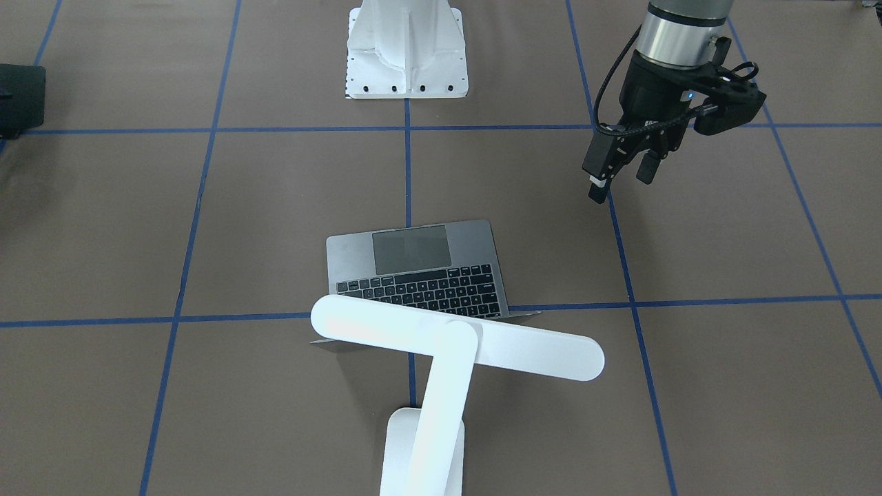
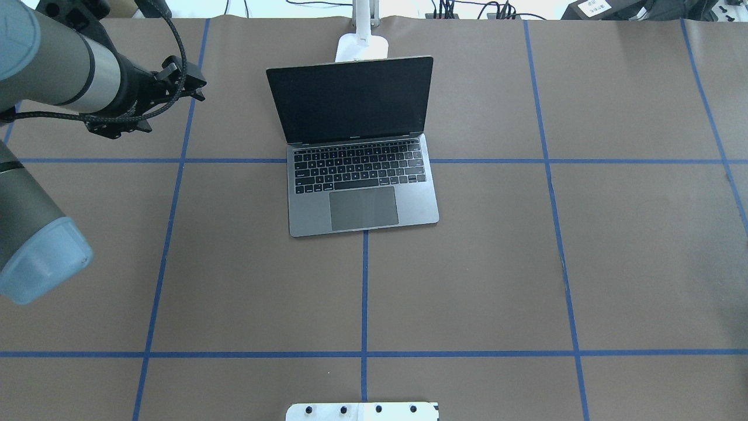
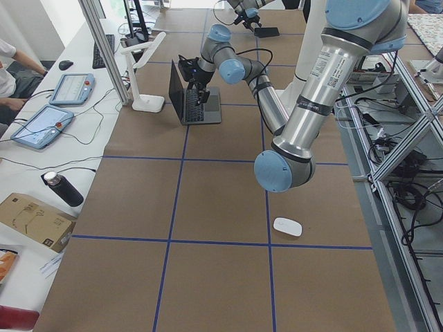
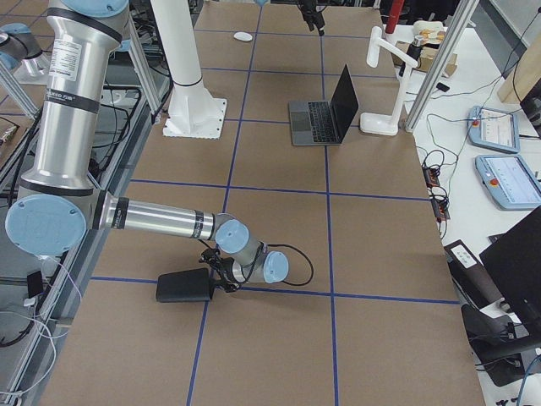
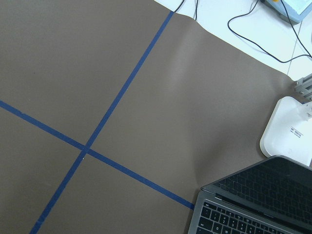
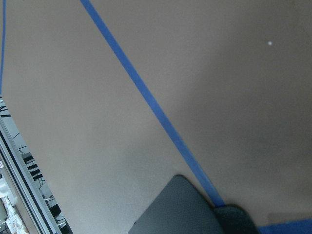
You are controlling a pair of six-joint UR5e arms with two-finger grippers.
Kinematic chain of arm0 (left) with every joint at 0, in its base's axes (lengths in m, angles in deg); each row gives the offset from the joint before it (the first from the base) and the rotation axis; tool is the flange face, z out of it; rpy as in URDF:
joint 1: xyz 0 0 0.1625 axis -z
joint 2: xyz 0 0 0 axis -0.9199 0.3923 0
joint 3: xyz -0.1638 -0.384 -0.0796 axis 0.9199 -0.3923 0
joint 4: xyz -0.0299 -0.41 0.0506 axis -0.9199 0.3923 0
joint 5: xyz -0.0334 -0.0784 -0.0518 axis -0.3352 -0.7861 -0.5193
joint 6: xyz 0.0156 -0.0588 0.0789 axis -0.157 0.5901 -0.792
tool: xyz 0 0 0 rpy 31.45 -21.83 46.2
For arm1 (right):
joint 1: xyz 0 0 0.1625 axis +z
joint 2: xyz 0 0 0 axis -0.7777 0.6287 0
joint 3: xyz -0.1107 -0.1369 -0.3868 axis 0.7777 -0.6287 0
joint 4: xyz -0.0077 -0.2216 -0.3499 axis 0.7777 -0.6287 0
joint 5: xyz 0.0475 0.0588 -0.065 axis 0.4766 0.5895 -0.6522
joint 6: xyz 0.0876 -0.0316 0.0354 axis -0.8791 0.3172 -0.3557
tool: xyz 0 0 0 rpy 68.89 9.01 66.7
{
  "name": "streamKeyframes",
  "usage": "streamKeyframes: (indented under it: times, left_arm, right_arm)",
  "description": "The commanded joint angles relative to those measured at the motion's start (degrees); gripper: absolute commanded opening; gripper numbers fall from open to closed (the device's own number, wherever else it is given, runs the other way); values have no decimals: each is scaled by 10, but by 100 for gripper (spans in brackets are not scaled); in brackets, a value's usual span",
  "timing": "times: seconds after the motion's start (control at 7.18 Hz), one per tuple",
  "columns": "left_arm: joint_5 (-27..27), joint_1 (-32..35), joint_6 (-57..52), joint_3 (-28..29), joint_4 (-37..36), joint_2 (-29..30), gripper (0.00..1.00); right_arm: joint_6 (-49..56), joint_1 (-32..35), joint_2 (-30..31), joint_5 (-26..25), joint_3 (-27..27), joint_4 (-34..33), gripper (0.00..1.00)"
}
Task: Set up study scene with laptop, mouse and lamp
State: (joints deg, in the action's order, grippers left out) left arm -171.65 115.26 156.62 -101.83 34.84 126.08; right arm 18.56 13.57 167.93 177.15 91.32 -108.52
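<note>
Brown-papered counter (image 2: pixel 526 263): open space-grey metal laptop (image 2: pixel 362 193) fronts white bar-head lamp (image 1: pixel 455 337); white oval mouse (image 3: pixel 287 227) lies well apart, likely next to fetch. Empty, the left tool (image 1: pixel 622 178) gapes; the right tool (image 4: pixel 218 275) cannot be judged.

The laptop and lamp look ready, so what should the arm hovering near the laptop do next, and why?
Probably swing the left end effector toward the mouse. It hangs open and empty beside the laptop, which already stands open in front of the lamp, while the mouse lies alone, far off on the robot's left.
</note>
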Motion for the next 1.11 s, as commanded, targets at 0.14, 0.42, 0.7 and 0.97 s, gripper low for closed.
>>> streamKeyframes:
  times: [0.14,0.42,0.7,0.97]
  left_arm:
    - [0,0,0,-1,-2,7,100]
    - [1,0,2,-7,-5,15,100]
    - [1,0,2,-12,-7,15,100]
    - [1,0,2,-13,-7,15,100]
  right_arm:
    - [20,-3,7,-6,-16,2,98]
    - [22,-5,17,-6,-17,1,98]
    - [20,-7,21,-5,-16,0,98]
    - [13,-12,11,1,-13,0,98]
